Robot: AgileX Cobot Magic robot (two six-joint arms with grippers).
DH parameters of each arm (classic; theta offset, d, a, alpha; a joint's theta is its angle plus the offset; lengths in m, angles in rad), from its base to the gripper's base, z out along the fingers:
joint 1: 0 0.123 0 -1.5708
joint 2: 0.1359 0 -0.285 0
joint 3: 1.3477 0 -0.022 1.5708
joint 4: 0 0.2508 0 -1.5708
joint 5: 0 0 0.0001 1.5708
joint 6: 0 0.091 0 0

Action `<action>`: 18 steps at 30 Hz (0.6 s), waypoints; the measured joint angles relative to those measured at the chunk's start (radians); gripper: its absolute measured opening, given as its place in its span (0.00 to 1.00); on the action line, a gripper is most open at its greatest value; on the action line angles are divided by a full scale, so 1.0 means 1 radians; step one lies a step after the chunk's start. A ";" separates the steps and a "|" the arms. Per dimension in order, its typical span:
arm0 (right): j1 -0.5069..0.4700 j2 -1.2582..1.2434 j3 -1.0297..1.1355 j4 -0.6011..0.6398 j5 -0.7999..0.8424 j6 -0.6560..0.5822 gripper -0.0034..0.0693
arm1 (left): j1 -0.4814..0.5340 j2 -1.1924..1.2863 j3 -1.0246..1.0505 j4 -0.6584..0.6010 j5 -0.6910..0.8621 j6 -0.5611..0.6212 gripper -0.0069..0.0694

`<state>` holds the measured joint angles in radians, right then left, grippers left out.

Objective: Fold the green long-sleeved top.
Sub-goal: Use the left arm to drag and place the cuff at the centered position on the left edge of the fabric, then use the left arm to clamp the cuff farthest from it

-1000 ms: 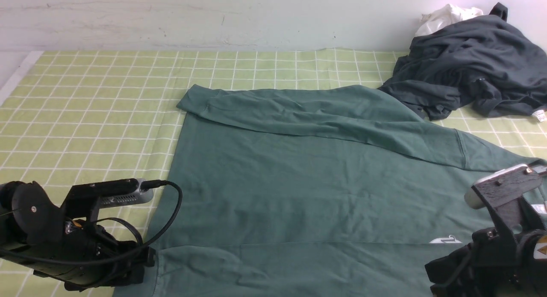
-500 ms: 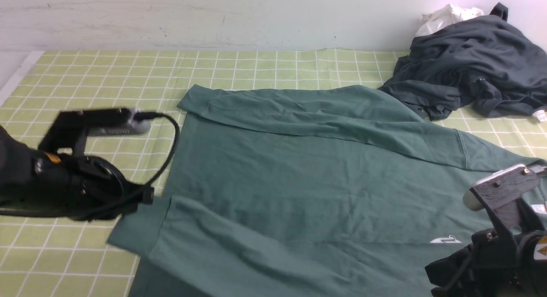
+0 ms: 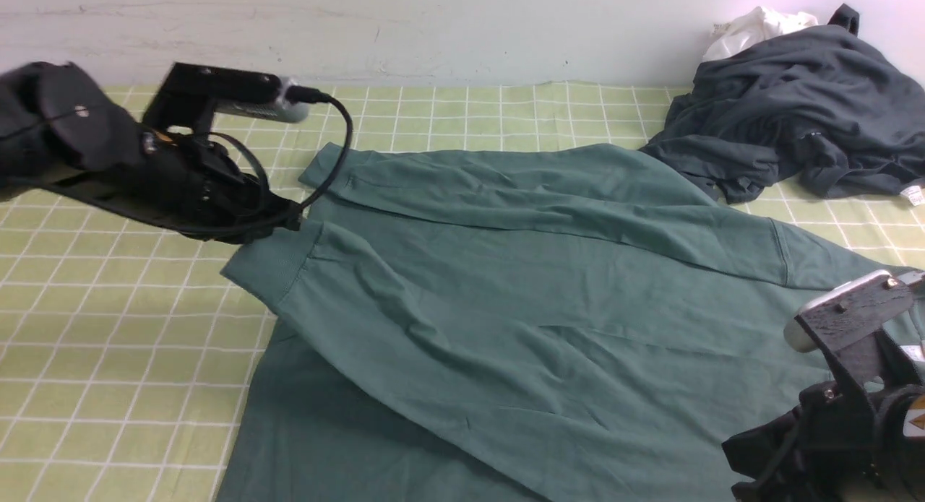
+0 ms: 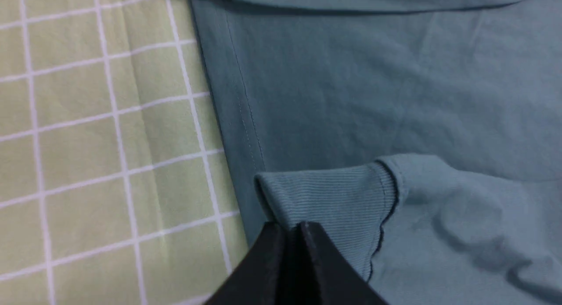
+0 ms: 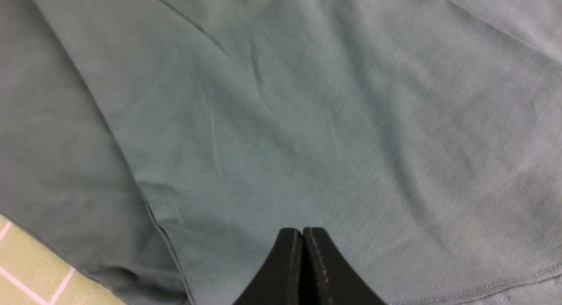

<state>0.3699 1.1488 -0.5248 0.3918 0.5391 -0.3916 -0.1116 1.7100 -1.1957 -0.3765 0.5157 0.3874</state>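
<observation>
A yellow-green checked cloth [image 3: 108, 329] covers the surface under the green long-sleeved top [image 3: 542, 307], which is spread out flat. At the top's near right edge the right gripper [image 5: 303, 231] hangs just over its fabric, jaws pressed together. At the top's left side the left gripper [image 3: 291, 221] pinches the ribbed cuff [image 3: 271, 267], and the sleeve lies slantwise across the body. Beyond the top's far right corner, a dark grey garment [image 3: 795, 112] and a white cloth [image 3: 751, 25] lie against the pale wall [image 3: 433, 25].
</observation>
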 joint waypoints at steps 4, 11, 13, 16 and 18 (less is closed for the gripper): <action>0.000 0.000 0.000 0.000 -0.001 0.000 0.03 | 0.000 0.177 -0.193 0.004 0.029 -0.005 0.30; 0.000 0.000 0.000 0.000 -0.004 0.000 0.03 | 0.018 0.433 -0.558 0.006 0.031 -0.062 0.57; 0.000 0.000 0.000 0.000 -0.007 0.000 0.03 | 0.028 0.520 -0.644 0.010 0.031 -0.097 0.60; 0.000 0.000 0.000 0.000 -0.009 0.000 0.03 | 0.039 0.638 -0.766 0.018 0.035 -0.151 0.63; 0.000 0.000 0.000 0.000 -0.010 0.000 0.03 | 0.042 0.697 -0.840 0.023 0.052 -0.165 0.62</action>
<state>0.3699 1.1488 -0.5248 0.3918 0.5294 -0.3916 -0.0698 2.4073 -2.0359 -0.3531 0.5672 0.2228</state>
